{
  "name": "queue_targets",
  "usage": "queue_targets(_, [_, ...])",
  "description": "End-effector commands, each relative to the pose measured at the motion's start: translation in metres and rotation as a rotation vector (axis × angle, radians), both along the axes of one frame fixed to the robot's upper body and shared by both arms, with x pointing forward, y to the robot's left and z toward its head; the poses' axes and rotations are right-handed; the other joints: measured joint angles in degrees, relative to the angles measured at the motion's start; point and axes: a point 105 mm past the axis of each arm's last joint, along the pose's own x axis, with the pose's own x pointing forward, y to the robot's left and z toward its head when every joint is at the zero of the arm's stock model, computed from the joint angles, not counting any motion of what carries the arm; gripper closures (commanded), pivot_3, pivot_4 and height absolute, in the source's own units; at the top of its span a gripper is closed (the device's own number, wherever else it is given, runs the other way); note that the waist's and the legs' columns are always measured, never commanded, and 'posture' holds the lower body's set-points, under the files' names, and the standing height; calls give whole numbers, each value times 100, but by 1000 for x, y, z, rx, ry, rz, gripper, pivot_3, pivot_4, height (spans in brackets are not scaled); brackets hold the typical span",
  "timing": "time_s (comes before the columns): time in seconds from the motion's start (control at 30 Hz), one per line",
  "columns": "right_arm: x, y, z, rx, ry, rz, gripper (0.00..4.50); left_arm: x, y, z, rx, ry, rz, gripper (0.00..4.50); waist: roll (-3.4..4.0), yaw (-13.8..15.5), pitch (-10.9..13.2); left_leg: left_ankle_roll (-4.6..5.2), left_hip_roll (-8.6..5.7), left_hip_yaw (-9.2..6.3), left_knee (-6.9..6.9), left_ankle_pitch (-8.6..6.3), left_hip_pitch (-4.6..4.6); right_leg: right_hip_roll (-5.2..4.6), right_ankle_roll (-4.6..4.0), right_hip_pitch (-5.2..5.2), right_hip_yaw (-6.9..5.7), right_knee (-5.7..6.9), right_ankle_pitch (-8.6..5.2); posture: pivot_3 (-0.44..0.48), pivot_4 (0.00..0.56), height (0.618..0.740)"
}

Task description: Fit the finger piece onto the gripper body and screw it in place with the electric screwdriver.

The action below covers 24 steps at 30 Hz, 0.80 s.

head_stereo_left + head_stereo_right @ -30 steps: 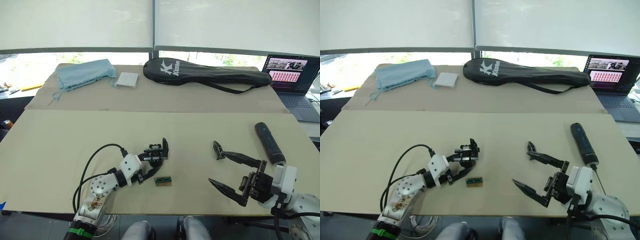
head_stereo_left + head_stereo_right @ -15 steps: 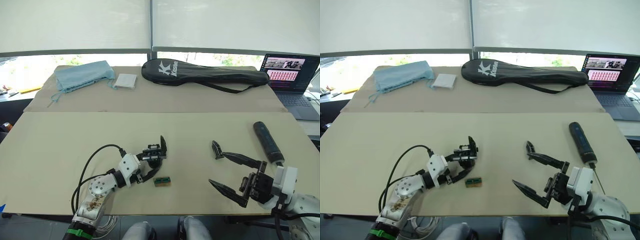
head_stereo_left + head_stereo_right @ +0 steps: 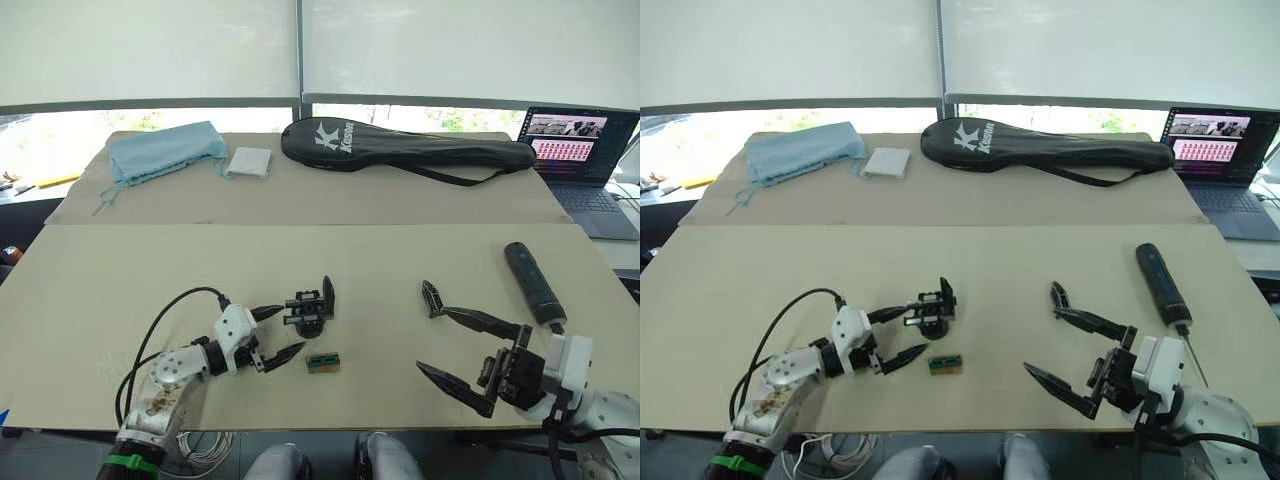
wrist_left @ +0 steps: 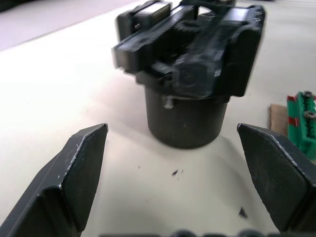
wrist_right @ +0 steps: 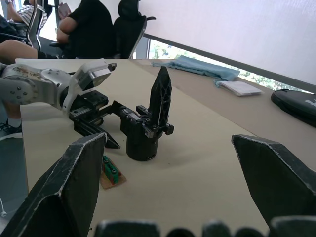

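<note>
Left eye view, left claw wide open (empty), just short of gripper body.

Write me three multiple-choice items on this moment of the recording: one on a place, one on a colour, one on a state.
1. Where does the electric screwdriver lie?
A. Beside the blue cloth at the far edge
B. On the robot's right side of the table, beyond the right pincer
C. Between the left pincer's fingers

2. What colour is the small box near the gripper body?
A. Green and tan
B. Red
C. White

3. How does the left pincer stand to the gripper body?
A. Shut on it
B. Open, with the body standing free on the table
C. Lifting it off the table

Answers: 1 B, the head views show it lying past the open right pincer. 2 A, it shows green on a tan base. 3 B, the left wrist view shows both fingers spread clear of the upright body.
</note>
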Motion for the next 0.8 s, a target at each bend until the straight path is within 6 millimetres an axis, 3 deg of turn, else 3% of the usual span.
queue_targets(0.03, [-4,3,8,-1,-27,17,0,6,13,-1,35,49,-100,67,0,11,0,0,0,0,0,0,-1,1,0,0,-2,0,0,0,150,740])
queue_targets(0.27, [-6,1,9,-12,-18,18,0,25,3,3,84,56,-275,67,-3,43,2,0,-6,0,3,1,-4,1,0,1,-6,-3,1,0,150,740])
queue_targets(0.6, [-11,4,10,-18,-9,11,0,33,-32,4,62,30,-418,67,-3,72,2,5,-6,-1,35,-2,-15,-3,9,5,-7,-2,3,0,150,740])
queue_targets(0.8, [-16,14,12,-12,8,55,0,31,-42,0,60,34,-468,67,-4,66,2,13,-6,-1,40,-6,-18,-6,14,5,-7,-4,6,0,150,740])
